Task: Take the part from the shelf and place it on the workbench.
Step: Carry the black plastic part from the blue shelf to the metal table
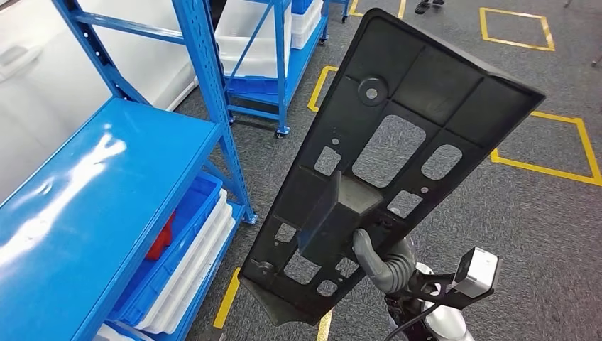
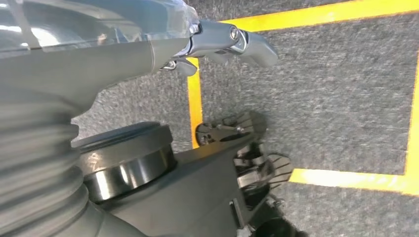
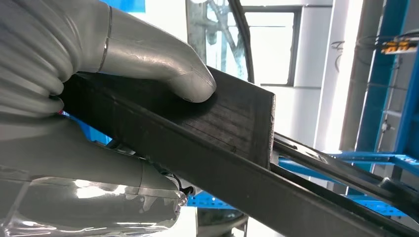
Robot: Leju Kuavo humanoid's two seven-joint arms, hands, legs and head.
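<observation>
Part (image 1: pixel 397 156), a long black plastic panel with cut-out windows and a raised block on its face, is being held up in the air by the right hand (image 1: pixel 383 259), tilting away over the grey carpeted floor (image 1: pixel 539 234) marked with yellow tape lines (image 1: pixel 546 167). The right hand is gripping the panel near its lower end, beside the raised block; in the right wrist view the thumb (image 3: pixel 163 64) is pressing on one face of the black part (image 3: pixel 217 143) while the fingers (image 3: pixel 89 168) are lying against the other face. The left hand (image 2: pixel 232 42) is hanging over the carpet and a yellow line, holding nothing, its fingers looking loosely curled, though how far apart they are I cannot tell. A blue shelf (image 1: pixel 92 206) is standing to the left of the part, with blue and white bins (image 1: pixel 192 241) sitting on its lower level. A second blue shelf (image 1: pixel 280 64) with white bins is standing farther back.
</observation>
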